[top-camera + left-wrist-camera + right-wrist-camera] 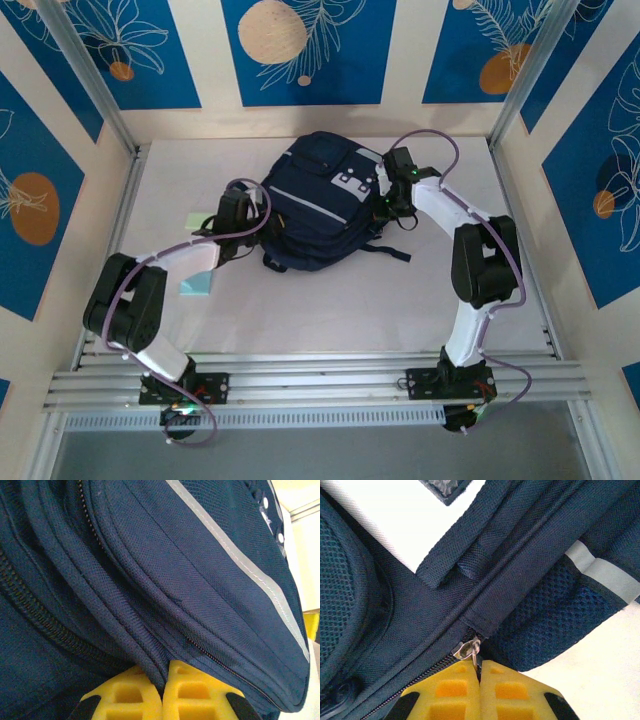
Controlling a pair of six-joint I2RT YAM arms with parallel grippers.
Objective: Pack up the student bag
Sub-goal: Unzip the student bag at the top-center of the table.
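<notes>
The student bag [318, 205], dark navy with a pale stripe and white patches, lies flat in the middle of the table. My left gripper [248, 216] is at the bag's left edge; in the left wrist view its yellow fingers [131, 692] are shut on a ridge of the bag's fabric [155, 667] beside a zip. My right gripper [392, 196] is at the bag's right side. In the right wrist view it [480, 669] is shut on the metal zipper pull [468, 650], next to a mesh side pocket [555, 615].
A pale green flat item [196, 218] and a teal one [197, 285] lie on the table left of the bag, partly under my left arm. Black straps [385, 250] trail from the bag's near side. Aluminium posts [85, 75] and walls enclose the white table.
</notes>
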